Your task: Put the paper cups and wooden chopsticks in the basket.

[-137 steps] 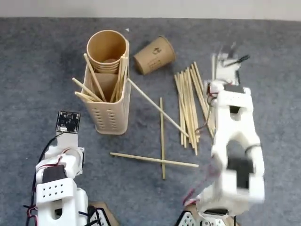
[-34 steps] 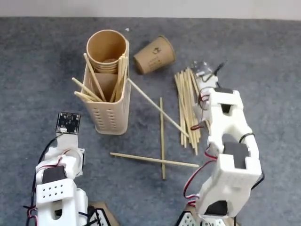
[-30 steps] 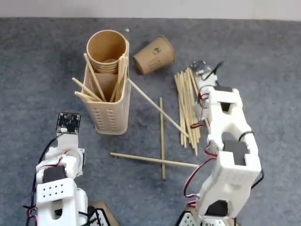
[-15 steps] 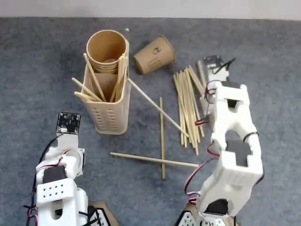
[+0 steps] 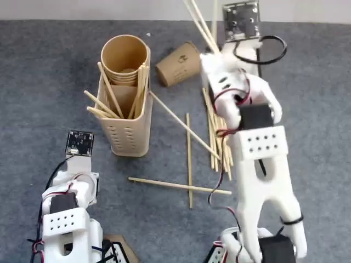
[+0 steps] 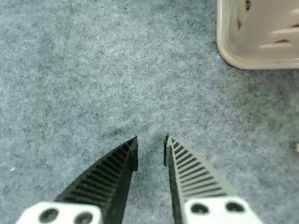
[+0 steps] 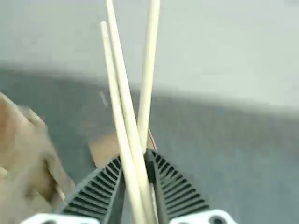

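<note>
We are aiming for the crowded basket (image 5: 129, 137), past the fallen paper cup (image 5: 180, 64). Our left gripper (image 6: 150, 142) is idling parted, while our right gripper (image 7: 134, 158) is clamping a few wooden chopsticks (image 7: 122, 93) aloft; we are judging they need tipping upright before lowering.

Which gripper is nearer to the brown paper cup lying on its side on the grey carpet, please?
Right. The right gripper, shut on wooden chopsticks, hangs just beside the brown paper cup. The left gripper, open, sits low over the carpet beyond the beige basket, far off.
</note>
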{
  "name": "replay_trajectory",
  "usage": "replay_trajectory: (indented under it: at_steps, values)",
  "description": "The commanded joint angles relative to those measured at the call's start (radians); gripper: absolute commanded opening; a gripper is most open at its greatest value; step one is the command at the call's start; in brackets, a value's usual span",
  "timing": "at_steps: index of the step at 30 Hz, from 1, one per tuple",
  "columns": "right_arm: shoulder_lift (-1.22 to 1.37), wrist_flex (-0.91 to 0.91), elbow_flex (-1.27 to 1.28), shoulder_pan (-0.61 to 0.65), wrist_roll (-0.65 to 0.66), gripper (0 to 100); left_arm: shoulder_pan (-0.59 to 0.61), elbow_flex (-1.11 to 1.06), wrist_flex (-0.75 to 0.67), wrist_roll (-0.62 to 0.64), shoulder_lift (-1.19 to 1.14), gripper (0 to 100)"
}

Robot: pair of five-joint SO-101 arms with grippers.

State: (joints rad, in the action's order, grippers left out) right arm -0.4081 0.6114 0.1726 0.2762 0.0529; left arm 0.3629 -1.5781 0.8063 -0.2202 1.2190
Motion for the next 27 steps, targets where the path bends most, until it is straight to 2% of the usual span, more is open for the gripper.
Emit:
replay_trajectory:
  at_steps: [1,4,6,11,15,19,22,25,27]
  values:
    - [-0.062,-0.111,0.039,0.036,-0.011,0.6,-0.01,0.005,-0.015,0.002,0.012,13]
    - [-0.085,-0.242,0.12,0.051,-0.018,0.5,-0.01,0.007,-0.015,0.002,0.012,13]
    - [-0.107,-0.41,0.185,0.093,-0.018,0.5,-0.01,0.007,-0.015,0.002,0.012,13]
    - [-0.154,-0.862,0.401,0.3,-0.018,0.5,-0.01,0.007,-0.015,0.002,0.012,13]
    - [-0.139,-1.064,0.532,0.438,-0.018,0.5,-0.008,0.007,-0.015,0.0,0.012,13]
    - [-0.065,-1.296,0.588,0.49,-0.018,0.5,-0.008,0.007,-0.015,0.0,0.012,13]
    - [0.007,-1.412,0.601,0.509,-0.048,0.5,-0.008,0.007,-0.015,0.0,0.012,13]
    - [0.067,-1.435,0.656,0.506,-0.166,0.4,-0.008,0.007,-0.015,0.0,0.012,13]
    - [0.102,-1.435,0.68,0.487,-0.186,0.4,-0.008,0.007,-0.015,0.0,0.012,13]
